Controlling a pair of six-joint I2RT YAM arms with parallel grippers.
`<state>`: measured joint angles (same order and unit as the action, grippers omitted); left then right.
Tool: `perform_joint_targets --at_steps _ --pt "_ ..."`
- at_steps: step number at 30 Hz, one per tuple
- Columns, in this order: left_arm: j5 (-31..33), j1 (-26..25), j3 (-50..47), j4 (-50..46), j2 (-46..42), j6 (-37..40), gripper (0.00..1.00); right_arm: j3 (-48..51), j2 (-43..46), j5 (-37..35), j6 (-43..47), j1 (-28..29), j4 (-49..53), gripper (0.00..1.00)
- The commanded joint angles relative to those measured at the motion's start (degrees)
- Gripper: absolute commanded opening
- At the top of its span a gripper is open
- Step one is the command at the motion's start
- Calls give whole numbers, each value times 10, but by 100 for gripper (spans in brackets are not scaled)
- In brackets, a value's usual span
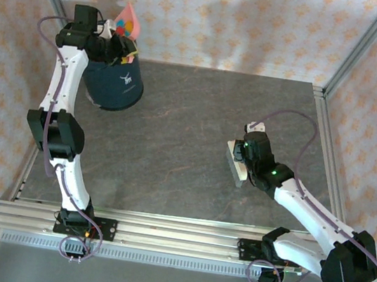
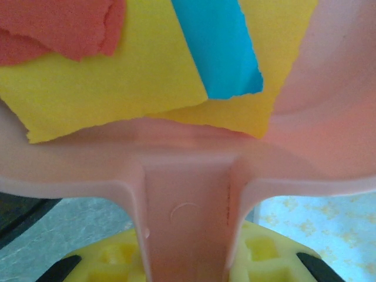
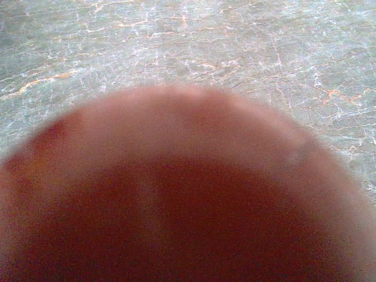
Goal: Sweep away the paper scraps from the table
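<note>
All paper scraps (image 2: 117, 88) sit in the dustpan (image 2: 188, 194); dumping apparently remains.
Left gripper (image 2: 187, 261) clamps it over the bin (image 1: 114, 84); right gripper (image 1: 239, 156) holds the brush (image 1: 236, 166).

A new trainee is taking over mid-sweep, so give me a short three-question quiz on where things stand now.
1. True or false: the paper scraps lie in the pink dustpan.
2. What stands nearest the dustpan? A: dark blue bin; B: brush; C: right arm's base.
3. Fill in: the brush is gripped by the ___ tool.
Key: 1 true; 2 A; 3 right tool.
</note>
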<state>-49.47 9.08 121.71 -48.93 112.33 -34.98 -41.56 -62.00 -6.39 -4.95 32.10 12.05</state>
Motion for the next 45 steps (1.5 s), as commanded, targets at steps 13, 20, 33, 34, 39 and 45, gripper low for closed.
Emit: perform_joint_targets --at_steps 13,20,33,34,39,45 --pt "-81 11 -135 302 -79 -228 0 1 11 -16 -10 1 3 0" --pt "-84 13 -205 438 -93 -339 0 -1 9 -21 -12 1 3 0" --pt "-76 14 -291 608 -112 -474 0 1 8 -18 -15 1 1 0" --pt "-75 14 -295 612 -113 -479 0 2 8 -18 -16 1 2 0" --pt "-76 14 -329 728 -108 -566 0 4 9 -17 -16 1 2 0" --pt "-70 13 -356 778 -111 -611 0 5 7 -16 -17 1 1 0"
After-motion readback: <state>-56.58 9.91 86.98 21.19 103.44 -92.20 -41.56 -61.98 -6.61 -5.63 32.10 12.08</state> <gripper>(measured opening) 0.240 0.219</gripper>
